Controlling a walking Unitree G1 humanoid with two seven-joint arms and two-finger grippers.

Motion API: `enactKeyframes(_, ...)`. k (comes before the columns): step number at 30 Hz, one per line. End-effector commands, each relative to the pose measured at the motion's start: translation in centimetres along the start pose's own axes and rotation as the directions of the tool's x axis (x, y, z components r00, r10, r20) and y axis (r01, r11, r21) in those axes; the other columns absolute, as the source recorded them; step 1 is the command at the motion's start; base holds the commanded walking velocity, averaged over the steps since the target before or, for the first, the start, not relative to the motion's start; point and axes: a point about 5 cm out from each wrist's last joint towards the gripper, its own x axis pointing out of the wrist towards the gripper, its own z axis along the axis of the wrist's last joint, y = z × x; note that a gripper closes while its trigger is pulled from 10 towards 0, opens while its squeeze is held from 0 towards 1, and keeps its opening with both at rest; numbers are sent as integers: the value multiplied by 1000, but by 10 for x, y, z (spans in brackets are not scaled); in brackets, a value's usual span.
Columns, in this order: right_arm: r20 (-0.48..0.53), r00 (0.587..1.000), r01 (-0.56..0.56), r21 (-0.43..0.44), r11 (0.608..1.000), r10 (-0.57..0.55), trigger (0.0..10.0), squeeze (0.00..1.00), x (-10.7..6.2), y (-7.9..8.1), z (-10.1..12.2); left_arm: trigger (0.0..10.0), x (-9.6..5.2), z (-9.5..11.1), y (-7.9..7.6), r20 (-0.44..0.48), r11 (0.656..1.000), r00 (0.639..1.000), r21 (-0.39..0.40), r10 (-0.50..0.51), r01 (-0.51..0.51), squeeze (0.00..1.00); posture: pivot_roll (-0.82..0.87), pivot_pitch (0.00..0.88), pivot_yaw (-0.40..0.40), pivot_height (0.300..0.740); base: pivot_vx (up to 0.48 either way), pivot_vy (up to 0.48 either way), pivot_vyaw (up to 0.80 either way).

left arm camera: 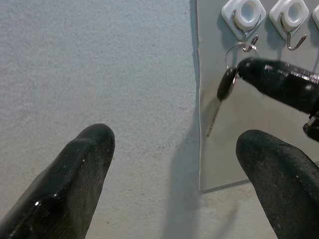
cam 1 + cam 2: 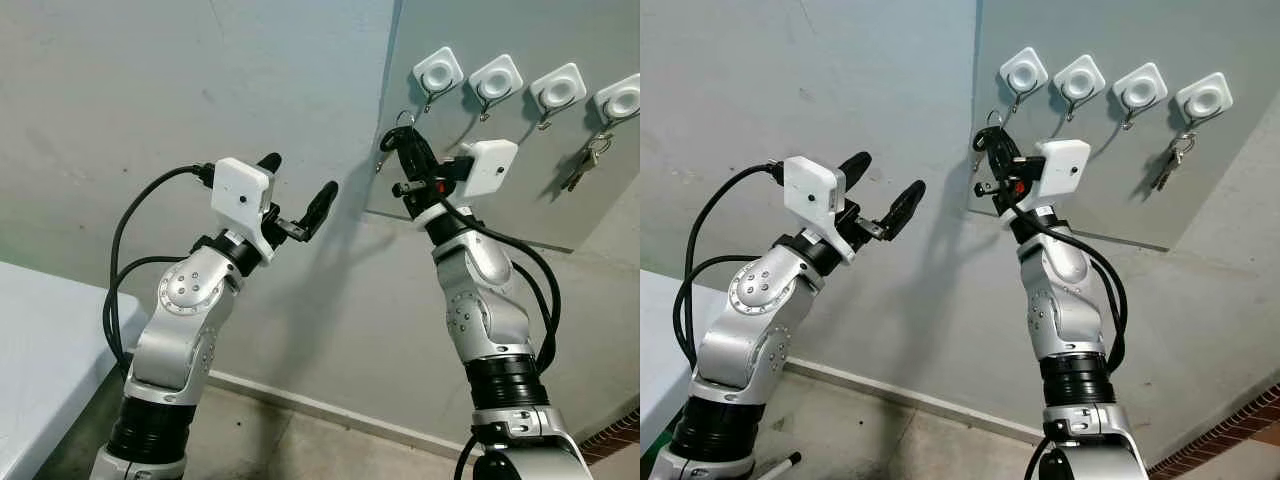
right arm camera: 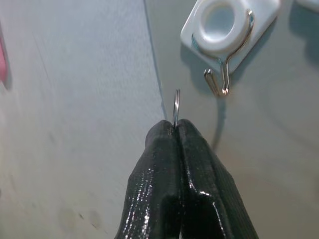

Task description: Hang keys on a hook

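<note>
My right gripper [image 2: 401, 141] is raised to the grey wall panel and shut on a key ring [image 3: 176, 103] with a dark-headed key [image 1: 227, 83] dangling from it. The ring sits just below and to the left of the leftmost white hook [image 2: 437, 73], apart from its metal hook tip [image 3: 222, 79]. My left gripper [image 2: 300, 176] is held up in front of the bare wall to the left, open, with nothing between its fingers [image 1: 75, 169].
Three more white hooks [image 2: 497, 78] run rightward along the panel [image 2: 520, 205]. Another bunch of keys [image 2: 583, 164] hangs from the rightmost hook [image 2: 619, 100]. A white table [image 2: 40, 340] stands at the lower left.
</note>
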Motion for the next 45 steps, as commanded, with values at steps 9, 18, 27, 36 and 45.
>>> enactKeyframes(9, 53, 998, -18, 65, 998, 15, 10000, 0, 2, -5, 15, 10000, 2, 8, -2, 18, 1000, 1000, 12, -25, 25, 0, -19, 0, 0, 740, 0, 0, 0)
enactKeyframes(18, 59, 998, -18, 115, 993, 11, 10000, 0, 1, -6, 17, 10000, 1, 9, -4, 18, 1000, 999, 9, -27, 27, 0, -17, 0, 1, 740, 0, 0, 0)
enactKeyframes(27, 63, 998, -27, 122, 992, 19, 10000, 0, 2, -7, 20, 10000, 1, 9, -4, 18, 1000, 999, 8, -27, 27, 0, -17, 0, 1, 740, 0, 0, 0)
enactKeyframes(36, 82, 997, -18, 138, 990, 7, 10000, 0, 2, -9, 23, 10000, 2, 10, -5, 17, 1000, 1000, 7, -23, 23, 0, -14, 0, -2, 740, 0, 0, 0)
enactKeyframes(45, 77, 997, 2, 212, 977, -19, 10000, 0, 1, -13, 22, 10000, 1, 10, -4, 17, 1000, 1000, 4, -19, 18, 0, -14, 0, -4, 740, 0, 0, 0)
